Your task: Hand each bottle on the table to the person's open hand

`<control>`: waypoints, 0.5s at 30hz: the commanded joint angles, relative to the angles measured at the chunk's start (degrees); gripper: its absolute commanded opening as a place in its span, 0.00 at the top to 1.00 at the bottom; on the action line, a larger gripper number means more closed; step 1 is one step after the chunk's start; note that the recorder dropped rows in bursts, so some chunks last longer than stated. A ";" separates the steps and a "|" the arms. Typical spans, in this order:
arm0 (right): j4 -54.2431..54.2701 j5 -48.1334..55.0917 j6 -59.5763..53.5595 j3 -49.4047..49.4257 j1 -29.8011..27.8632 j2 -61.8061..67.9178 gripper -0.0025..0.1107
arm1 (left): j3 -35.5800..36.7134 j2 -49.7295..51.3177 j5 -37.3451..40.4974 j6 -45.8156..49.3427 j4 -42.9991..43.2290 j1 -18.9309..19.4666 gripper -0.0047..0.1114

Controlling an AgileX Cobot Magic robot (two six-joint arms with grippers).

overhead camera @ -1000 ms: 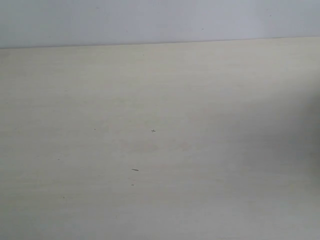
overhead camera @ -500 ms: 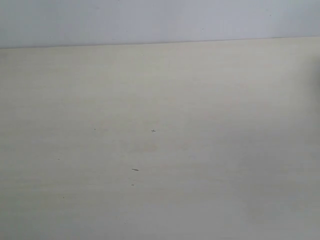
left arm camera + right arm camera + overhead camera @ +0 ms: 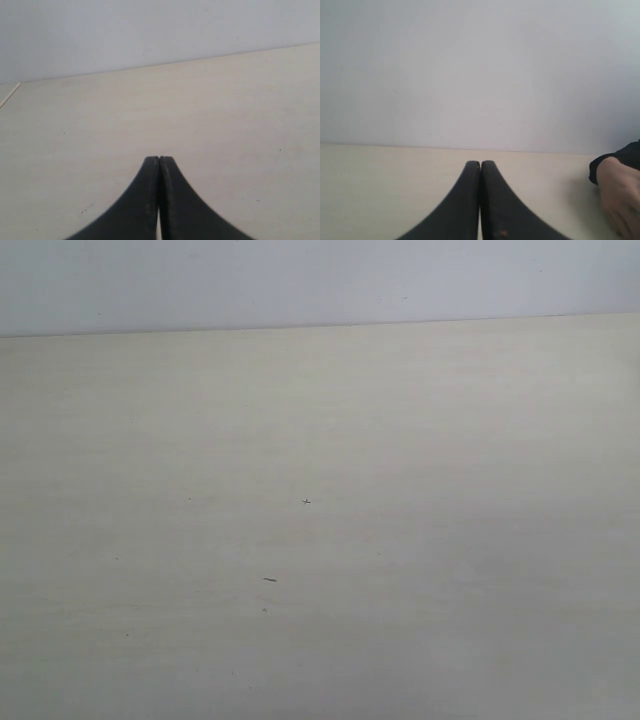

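Broad pale beige wood-grain table [image 3: 450,440], a few tiny dark specks [image 3: 270,580] on its surface

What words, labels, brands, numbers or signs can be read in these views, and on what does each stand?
None can be read. The table carries only tiny dark specks, the wall is blank, and the left gripper, the right gripper and the person's hand with its black cuff show no writing.

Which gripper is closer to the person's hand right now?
Right. The person's hand shows close beside the shut right gripper in its wrist view; the left gripper, also shut, sees only table, with no hand in view.
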 commanded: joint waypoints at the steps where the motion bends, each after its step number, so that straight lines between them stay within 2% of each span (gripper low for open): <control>1: 0.38 -1.55 0.42 1.70 -3.24 -0.20 0.98 | -0.06 -0.37 -0.23 -0.20 -0.18 1.09 0.95; 8: 6.29 -0.52 1.28 2.01 -6.84 -0.20 0.98 | -0.06 -0.37 -0.23 -0.20 -0.18 1.09 0.95; 15: 6.99 -0.64 1.17 2.01 -8.62 -0.20 0.98 | -0.06 -0.37 -0.23 -0.20 -0.18 1.09 0.95</control>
